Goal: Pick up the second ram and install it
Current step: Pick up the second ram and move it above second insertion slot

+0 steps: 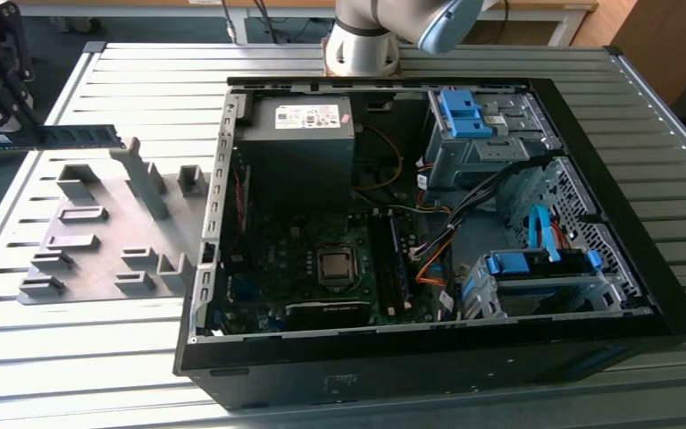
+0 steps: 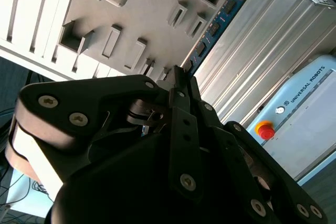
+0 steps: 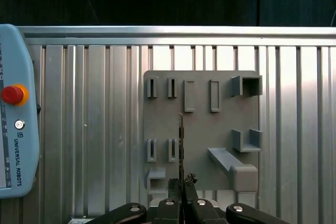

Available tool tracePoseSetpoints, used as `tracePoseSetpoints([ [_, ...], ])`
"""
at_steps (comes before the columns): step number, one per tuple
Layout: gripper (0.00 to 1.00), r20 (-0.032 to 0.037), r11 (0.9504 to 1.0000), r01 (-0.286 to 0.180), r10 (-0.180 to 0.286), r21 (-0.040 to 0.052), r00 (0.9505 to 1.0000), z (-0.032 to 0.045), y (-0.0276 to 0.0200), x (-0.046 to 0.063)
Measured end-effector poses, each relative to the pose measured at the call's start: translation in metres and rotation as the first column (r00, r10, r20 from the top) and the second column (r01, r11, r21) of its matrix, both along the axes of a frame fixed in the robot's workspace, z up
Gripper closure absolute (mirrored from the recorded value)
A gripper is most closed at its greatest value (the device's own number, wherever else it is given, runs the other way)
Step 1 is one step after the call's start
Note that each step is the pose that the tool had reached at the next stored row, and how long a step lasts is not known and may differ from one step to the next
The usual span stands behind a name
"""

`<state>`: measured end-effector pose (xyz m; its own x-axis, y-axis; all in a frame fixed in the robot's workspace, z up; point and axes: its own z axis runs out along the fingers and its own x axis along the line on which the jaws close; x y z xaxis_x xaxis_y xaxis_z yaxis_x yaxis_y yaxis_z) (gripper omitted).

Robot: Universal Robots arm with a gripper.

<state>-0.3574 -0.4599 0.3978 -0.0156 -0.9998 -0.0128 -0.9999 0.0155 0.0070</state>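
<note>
The second ram (image 1: 81, 137), a thin green-blue stick with black chips, is held level at the exterior view's far left with my gripper (image 1: 19, 130) shut on it near its middle. It hangs over the back-left corner of the grey fixture plate (image 1: 104, 241). In the second wrist view the ram (image 2: 218, 24) juts out from between my black fingers (image 2: 178, 85). The first wrist view sees the ram (image 3: 181, 140) edge-on as a thin line above the plate (image 3: 202, 103), rising from my gripper (image 3: 181, 183).
An open black computer case (image 1: 629, 268) lies on the slatted metal table (image 1: 140, 357), with the motherboard and processor socket (image 1: 335, 265), power supply (image 1: 301, 134) and blue drive bays (image 1: 539, 268) inside. A teach pendant (image 3: 16, 129) with a red button lies beside the plate.
</note>
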Motion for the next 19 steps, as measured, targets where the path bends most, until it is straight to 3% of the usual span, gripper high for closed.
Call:
tracePoseSetpoints([
  [19, 0.86, 0.0, 1.0, 0.0, 0.0, 0.0, 1.0, 0.0, 0.0, 0.015],
])
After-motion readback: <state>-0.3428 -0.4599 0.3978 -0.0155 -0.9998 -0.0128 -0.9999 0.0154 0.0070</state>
